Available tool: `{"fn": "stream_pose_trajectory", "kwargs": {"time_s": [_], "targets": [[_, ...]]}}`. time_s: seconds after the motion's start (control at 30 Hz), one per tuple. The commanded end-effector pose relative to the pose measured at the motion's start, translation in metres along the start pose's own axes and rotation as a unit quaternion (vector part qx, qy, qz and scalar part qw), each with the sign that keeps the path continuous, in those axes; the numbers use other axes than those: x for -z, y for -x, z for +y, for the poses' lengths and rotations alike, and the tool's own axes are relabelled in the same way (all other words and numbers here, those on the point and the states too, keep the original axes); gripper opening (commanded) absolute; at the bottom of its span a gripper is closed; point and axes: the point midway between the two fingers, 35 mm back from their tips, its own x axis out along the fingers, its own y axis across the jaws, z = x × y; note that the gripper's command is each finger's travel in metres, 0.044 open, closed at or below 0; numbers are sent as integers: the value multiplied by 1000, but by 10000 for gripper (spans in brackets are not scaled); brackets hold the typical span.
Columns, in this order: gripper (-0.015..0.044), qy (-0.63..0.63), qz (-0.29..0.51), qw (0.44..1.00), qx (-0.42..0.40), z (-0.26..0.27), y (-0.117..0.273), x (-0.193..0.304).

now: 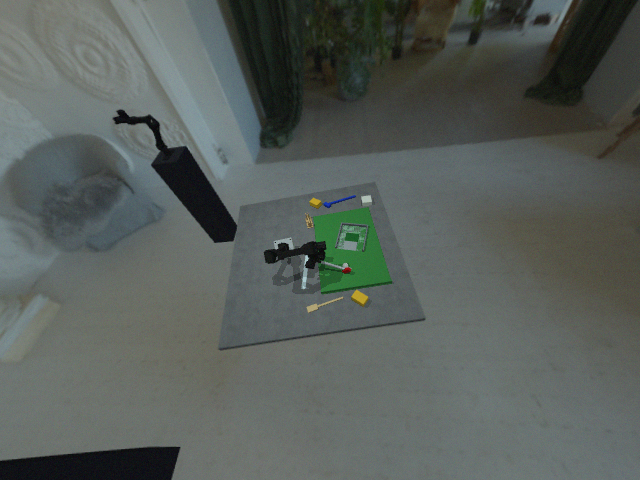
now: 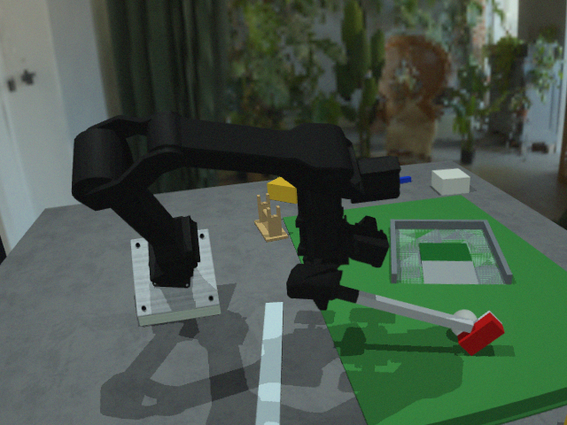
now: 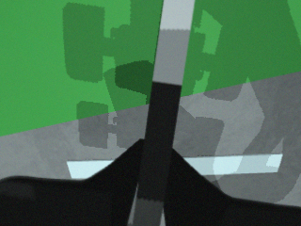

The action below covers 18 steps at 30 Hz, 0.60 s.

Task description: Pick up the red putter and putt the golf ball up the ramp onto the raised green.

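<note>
My gripper is shut on the black grip of the red putter, over the near-left edge of the green mat. The putter's grey shaft slopes down to its tilted red head. The white golf ball is just behind the head and partly hidden, on the side toward the raised green. I cannot tell whether head and ball touch. A light grey ramp leads up to that green, inside a grey border.
A pale strip lies left of the mat. A wooden rack, blue stick, white block, two yellow blocks and wooden paddle surround it.
</note>
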Motion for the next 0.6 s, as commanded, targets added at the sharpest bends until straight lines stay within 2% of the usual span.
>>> {"fn": "stream_pose_trajectory", "kwargs": {"time_s": [0.0,0.07,0.3,0.57], "targets": [[0,8,0,1000,1,58,0,7],[0,8,-3,1000,4,75,1,12],[0,8,-3,1000,4,77,3,12],[0,8,-2,1000,2,79,35,11]]}}
